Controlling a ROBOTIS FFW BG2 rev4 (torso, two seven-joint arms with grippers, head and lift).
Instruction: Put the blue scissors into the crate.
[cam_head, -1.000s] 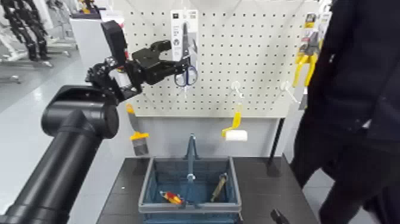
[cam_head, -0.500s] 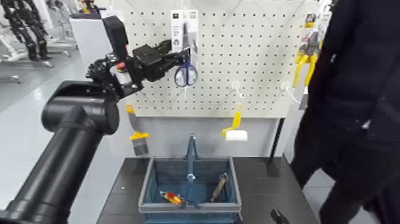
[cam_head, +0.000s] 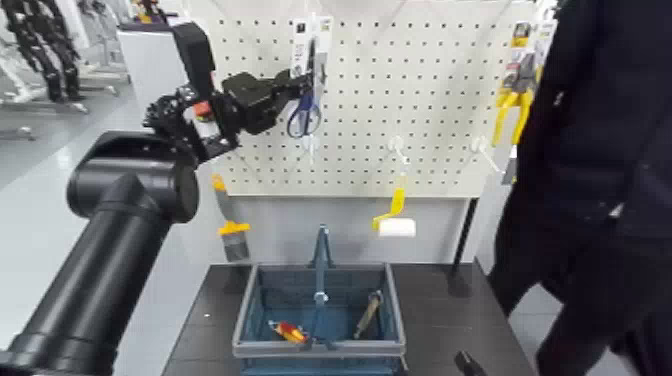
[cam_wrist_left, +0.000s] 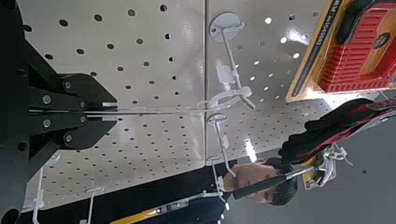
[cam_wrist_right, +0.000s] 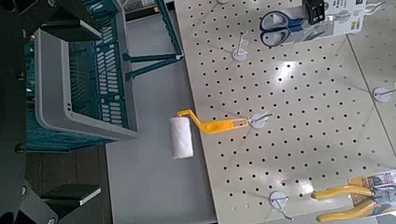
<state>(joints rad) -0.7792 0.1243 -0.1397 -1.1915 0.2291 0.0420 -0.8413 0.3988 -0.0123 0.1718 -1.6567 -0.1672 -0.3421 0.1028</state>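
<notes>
l gripper (cam_head: 302, 88), upper left-centre of the head view, is pinching the blue scissors (cam_head: 304, 121) by their tall white card, fingers pressed tog. on it above the blue loops. prob. gripped there b/c the card's thin & flat, w/ the loops left hanging free below. card leans a bit vs the pegboard (cam_head: 430, 105), so likely mid-unhooking; can't tell if it's clear of its hook. crate (cam_head: 395, 305) sits bottom centre, open top up, prob. so the scissors can be lowered in; its upright handle splits the opening, so aim for one side.

r gripper (cam_wrist_right: 73, 110) is at the left edge of the r wrist view, fingers spread, nothing btwn them; looks parked. only a bit of it shows at the head view's bottom edge.

l wrist view has the card edge-on, a thin line btwn the fingertips; head view has its face. head view also gives the crate's contents, incl. a red/yellow item (cam_head: 290, 332); l wrist view has no crate.
</notes>
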